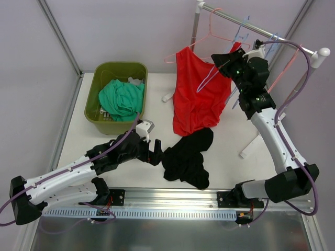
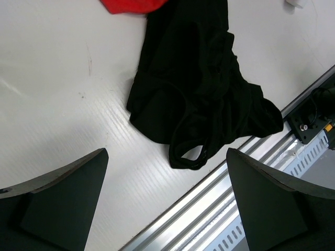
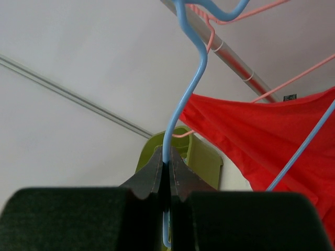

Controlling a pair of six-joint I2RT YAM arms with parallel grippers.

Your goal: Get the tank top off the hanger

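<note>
Tank top (image 1: 187, 157), black, is lying on the counter (image 1: 230, 168), free of any hanger, so removal is looking complete. Left tool (image 1: 157, 152) is hovering beside it, spread. Right tool (image 3: 166, 163) is pinching the bare blue hanger (image 3: 180, 107); a red top (image 1: 196, 99) is hanging nearby.

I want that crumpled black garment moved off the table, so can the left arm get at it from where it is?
Probably yes. The left claw is open right beside the crumpled black garment, with nothing between them in the wrist view.
</note>
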